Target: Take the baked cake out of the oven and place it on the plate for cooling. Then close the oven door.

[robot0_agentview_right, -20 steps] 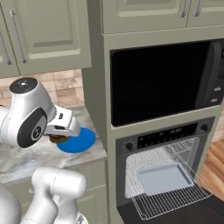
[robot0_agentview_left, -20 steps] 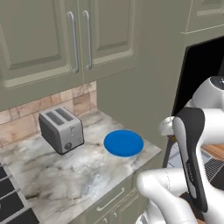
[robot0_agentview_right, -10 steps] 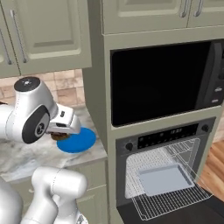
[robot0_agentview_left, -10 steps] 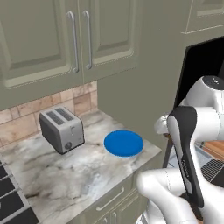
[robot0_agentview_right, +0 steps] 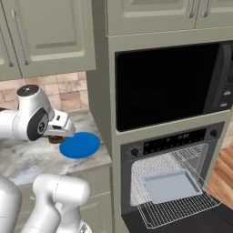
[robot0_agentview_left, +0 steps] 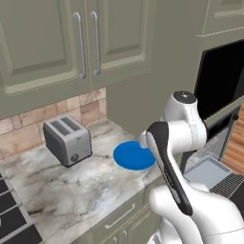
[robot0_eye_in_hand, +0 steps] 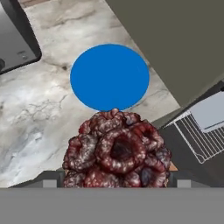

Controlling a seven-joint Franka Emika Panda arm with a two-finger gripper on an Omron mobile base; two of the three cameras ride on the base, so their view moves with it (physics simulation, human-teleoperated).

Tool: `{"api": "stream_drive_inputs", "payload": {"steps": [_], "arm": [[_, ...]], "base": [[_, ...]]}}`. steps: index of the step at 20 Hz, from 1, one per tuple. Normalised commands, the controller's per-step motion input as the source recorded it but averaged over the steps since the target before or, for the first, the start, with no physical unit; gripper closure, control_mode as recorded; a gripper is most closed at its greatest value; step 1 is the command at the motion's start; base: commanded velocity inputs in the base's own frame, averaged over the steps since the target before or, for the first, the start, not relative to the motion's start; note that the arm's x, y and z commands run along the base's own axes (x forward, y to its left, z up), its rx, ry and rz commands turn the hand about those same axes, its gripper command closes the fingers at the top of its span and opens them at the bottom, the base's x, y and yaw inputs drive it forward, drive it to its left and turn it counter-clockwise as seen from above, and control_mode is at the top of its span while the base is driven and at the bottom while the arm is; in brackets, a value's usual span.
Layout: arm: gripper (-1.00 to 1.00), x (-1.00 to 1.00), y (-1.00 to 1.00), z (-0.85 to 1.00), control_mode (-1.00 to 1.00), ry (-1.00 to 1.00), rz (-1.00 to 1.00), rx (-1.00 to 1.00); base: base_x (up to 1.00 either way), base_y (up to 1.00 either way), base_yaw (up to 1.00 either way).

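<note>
The arm has swung closer to the plate [robot0_agentview_right: 79,144] on the counter [robot0_agentview_left: 71,190], so the drop is near. The pincer [robot0_eye_in_hand: 114,181] pinches the cake [robot0_eye_in_hand: 116,151], just short of the plate. The hand view shows that; the right base view shows the oven [robot0_agentview_right: 170,182] (door down, tray inside).

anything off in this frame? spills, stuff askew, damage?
No spills or damage. The oven door hangs open with the rack and its grey tray pulled out, as expected mid-task. The baked cake sits between the gripper jaws, short of the plate. Toaster stands upright.
</note>
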Motion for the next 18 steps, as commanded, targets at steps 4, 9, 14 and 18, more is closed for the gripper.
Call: {"api": "stream_drive_inputs", "payload": {"steps": [4,9,14,18], "arm": [[1.00,0.56,0.33,-0.64,-1.00,0.00,0.00,0.00],[1.00,0.54,0.10,-0.58,-1.00,0.00,0.00,0.00],[1.00,0.55,0.00,-0.45,-1.00,0.00,0.00,0.00],[1.00,0.57,0.00,-0.33,-1.00,0.00,0.00,0.00]], "base": [[0.00,0.00,0.00],[0.00,0.00,0.00],[0.00,0.00,0.00],[0.00,0.00,0.00]]}}
